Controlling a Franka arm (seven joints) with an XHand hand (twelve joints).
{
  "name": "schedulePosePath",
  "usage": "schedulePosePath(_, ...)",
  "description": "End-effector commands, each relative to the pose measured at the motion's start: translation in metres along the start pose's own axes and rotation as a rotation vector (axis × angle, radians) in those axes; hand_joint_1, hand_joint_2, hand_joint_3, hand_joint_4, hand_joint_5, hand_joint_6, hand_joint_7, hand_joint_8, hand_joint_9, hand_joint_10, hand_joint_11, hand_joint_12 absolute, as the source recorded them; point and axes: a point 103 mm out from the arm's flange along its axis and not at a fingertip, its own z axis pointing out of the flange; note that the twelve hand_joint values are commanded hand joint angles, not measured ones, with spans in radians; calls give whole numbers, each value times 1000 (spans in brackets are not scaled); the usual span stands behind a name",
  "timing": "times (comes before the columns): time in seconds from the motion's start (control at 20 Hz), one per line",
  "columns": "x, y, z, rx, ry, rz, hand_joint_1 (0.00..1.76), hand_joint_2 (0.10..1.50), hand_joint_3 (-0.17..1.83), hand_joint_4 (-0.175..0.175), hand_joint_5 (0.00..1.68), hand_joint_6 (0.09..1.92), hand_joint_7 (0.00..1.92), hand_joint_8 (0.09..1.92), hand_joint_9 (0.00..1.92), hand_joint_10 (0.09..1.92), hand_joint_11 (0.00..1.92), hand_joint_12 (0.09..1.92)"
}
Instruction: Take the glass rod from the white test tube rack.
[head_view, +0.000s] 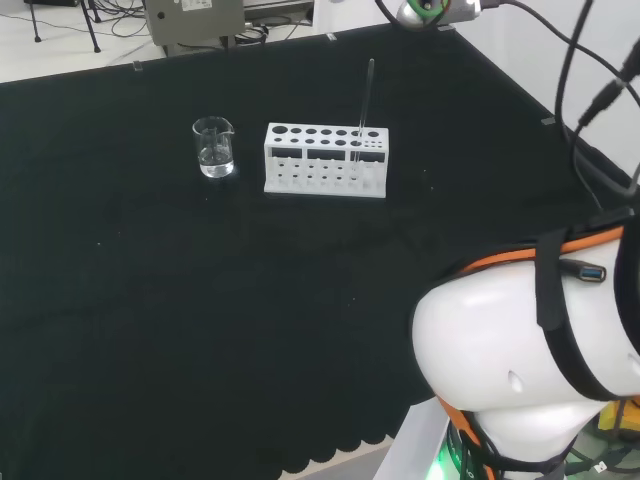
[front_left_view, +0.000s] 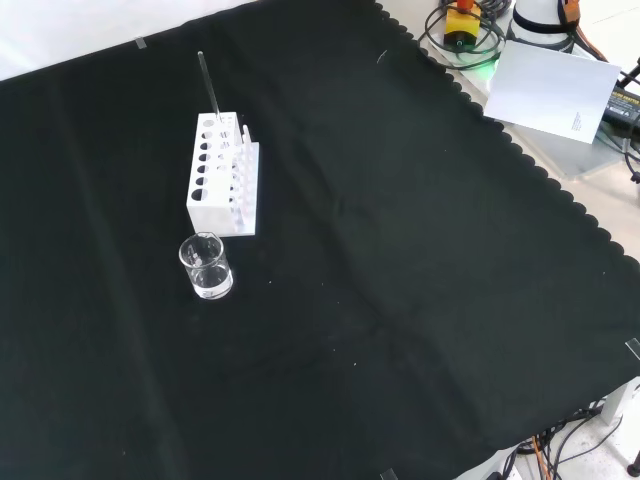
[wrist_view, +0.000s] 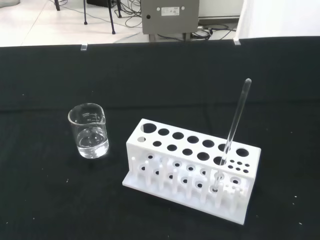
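A thin clear glass rod (head_view: 366, 105) is seen standing in a hole near one end of a white plastic test tube rack (head_view: 325, 160), leaning slightly, its upper part rising well above the rack's top. In the head view that end is the rack's right; in the front view it is the far end. The rack is set on the black-clothed bench (front_left_view: 400, 280). A small clear glass beaker (wrist_view: 89, 131) is placed near the rack's other end, apart from it. Whether the fingers are released or clenched cannot be told.
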Motion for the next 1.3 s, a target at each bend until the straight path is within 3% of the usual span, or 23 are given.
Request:
schedulePosePath(0.05, -8, 44, 4, -16, 16, -6, 491, 994, 419, -136, 169, 87, 130, 906, 422, 907, 159, 1431)
schedulePosePath(0.5, -16, 89, 15, -18, 38, 1, 511, 998, 423, -147, 222, 87, 310, 970, 586, 926, 229, 1427)
schedulePosePath(1.1, -47, 125, 37, 7, 49, 27, 524, 1004, 424, -157, 308, 87, 393, 1001, 673, 955, 321, 1412)
schedulePosePath(1.3, -68, 143, 51, 22, 40, 23, 527, 1007, 422, -166, 377, 96, 439, 1015, 746, 990, 404, 1393)
